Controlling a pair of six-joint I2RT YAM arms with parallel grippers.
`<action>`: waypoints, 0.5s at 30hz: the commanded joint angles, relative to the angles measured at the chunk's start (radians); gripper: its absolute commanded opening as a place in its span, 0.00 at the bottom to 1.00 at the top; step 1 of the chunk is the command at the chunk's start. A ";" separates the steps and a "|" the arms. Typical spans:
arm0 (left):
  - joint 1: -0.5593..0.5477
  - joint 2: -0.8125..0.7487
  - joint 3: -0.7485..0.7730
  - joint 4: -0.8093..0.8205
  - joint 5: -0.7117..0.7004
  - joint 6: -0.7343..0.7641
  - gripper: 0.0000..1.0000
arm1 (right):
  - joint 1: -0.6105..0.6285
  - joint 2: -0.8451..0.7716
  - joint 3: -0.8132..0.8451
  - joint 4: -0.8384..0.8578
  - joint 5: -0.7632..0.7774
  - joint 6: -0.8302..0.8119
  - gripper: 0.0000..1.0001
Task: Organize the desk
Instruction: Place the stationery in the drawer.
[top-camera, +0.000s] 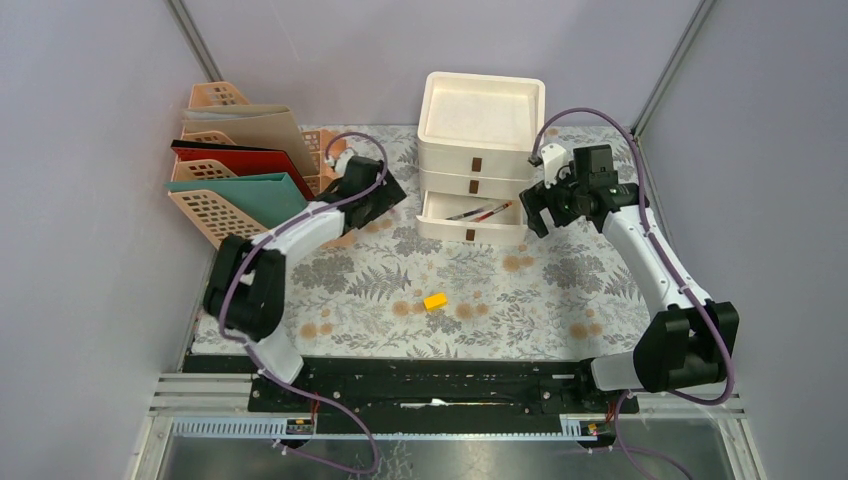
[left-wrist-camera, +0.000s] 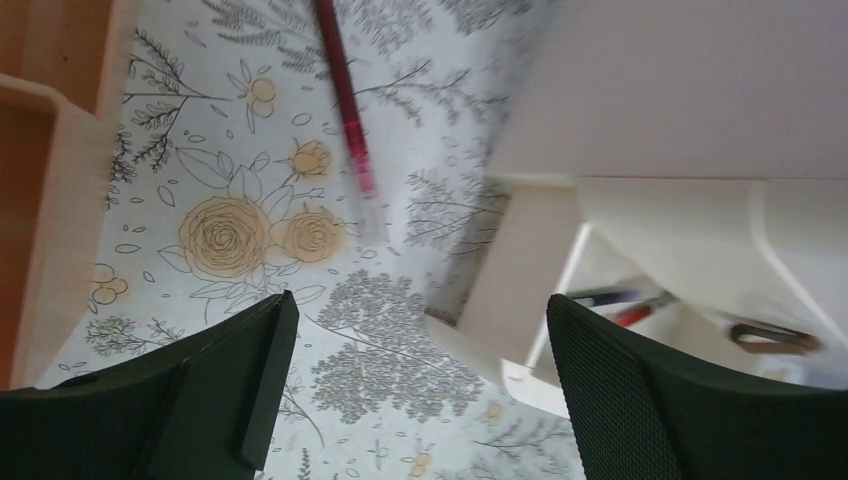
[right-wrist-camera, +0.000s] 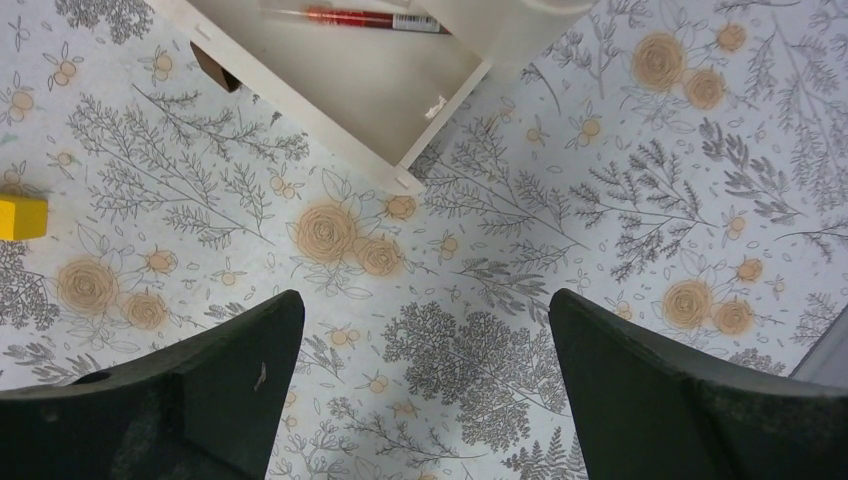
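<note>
A: Top view: bright, even, diffuse light. No glare on the bench (top-camera: 560, 300); shadows are faint and soft-edged.
B: Left wrist view?
A: Soft in places. Red pen (left-wrist-camera: 347, 110) smeared, pens in the drawer (left-wrist-camera: 625, 305) blurred, white drawer unit (left-wrist-camera: 680, 80) nearly washed out.
B: Right wrist?
A: Cloth print sharp. Right gripper (right-wrist-camera: 422, 300) dark, with little surface detail.

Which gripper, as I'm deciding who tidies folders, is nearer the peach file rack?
Left. The left gripper hangs close beside the file rack. The right gripper is just to the right of the white drawer unit, beside its open bottom drawer.
</note>
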 joint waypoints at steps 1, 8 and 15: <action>-0.011 0.134 0.224 -0.221 -0.095 0.059 0.98 | -0.004 -0.013 -0.013 0.012 0.027 -0.013 0.99; -0.008 0.403 0.507 -0.447 -0.177 0.042 0.65 | -0.017 -0.009 -0.022 0.012 0.027 -0.013 0.99; 0.014 0.536 0.631 -0.509 -0.177 0.054 0.56 | -0.031 -0.014 -0.029 0.012 0.027 -0.013 0.99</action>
